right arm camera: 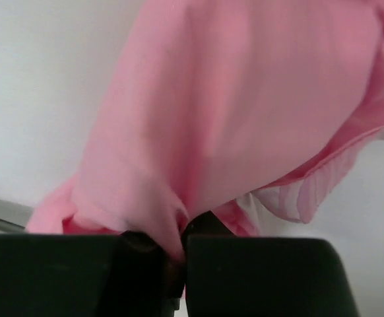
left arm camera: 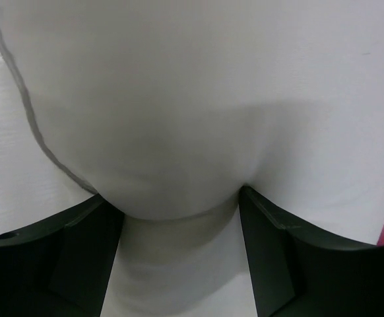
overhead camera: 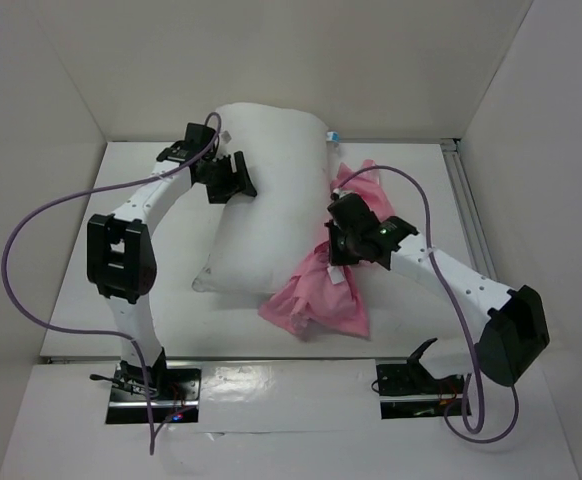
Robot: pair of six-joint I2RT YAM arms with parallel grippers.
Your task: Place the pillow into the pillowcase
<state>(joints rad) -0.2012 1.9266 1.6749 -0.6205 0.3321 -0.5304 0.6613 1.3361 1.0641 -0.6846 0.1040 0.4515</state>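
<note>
The white pillow (overhead camera: 271, 190) lies on the table, its far end up against the back wall. My left gripper (overhead camera: 233, 178) is at its left edge. In the left wrist view the pillow (left arm camera: 192, 99) bulges between the wide-set jaws of that gripper (left arm camera: 175, 198) and touches both fingers. The pink pillowcase (overhead camera: 316, 295) lies crumpled along the pillow's right side, from the front corner up to the far right. My right gripper (overhead camera: 337, 248) is shut on a fold of it. In the right wrist view the pink pillowcase (right arm camera: 245, 99) is pinched between the closed jaws of that gripper (right arm camera: 182, 231).
White walls enclose the table (overhead camera: 111, 310) at the back and on both sides. An aluminium rail (overhead camera: 468, 215) runs along the right edge. Purple cables (overhead camera: 31, 230) loop off both arms. A small blue tag (overhead camera: 331, 136) shows at the pillow's far end.
</note>
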